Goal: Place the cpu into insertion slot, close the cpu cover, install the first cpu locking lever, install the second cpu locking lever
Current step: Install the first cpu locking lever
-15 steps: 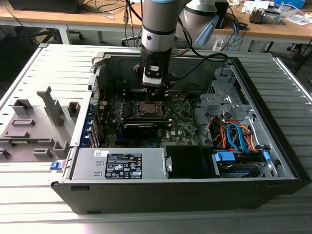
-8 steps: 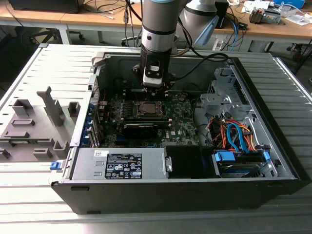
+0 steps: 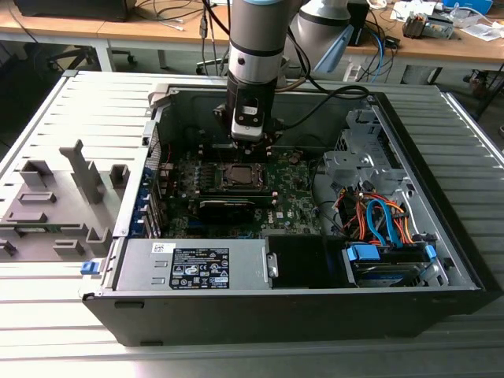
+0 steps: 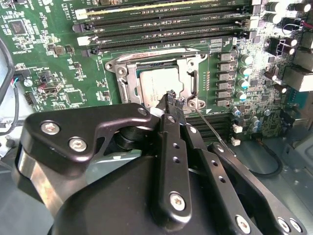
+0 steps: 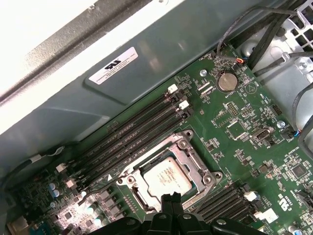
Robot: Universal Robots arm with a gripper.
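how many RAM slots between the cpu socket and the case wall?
4 RAM slots, side by side between the cpu and the case wall. Further slots beyond the cpu are partly hidden by the gripper.

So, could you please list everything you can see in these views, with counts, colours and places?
computer case: one, black, open, on the slatted table
motherboard: one, green, inside the case
cpu: one, silver-grey, in the socket
cpu cover: one, silvery, lying flat around the cpu
memory slots: several, black, alongside the socket
coin battery: one, silver, on the motherboard
power supply: one, grey, at the case's near wall
cables: a bundle, blue and orange, at the exterior view's right
fixture: one, grey, on the table at the exterior view's left
arm: one, grey and black, reaching down into the case
gripper: one, black, fingers together at the socket's edge
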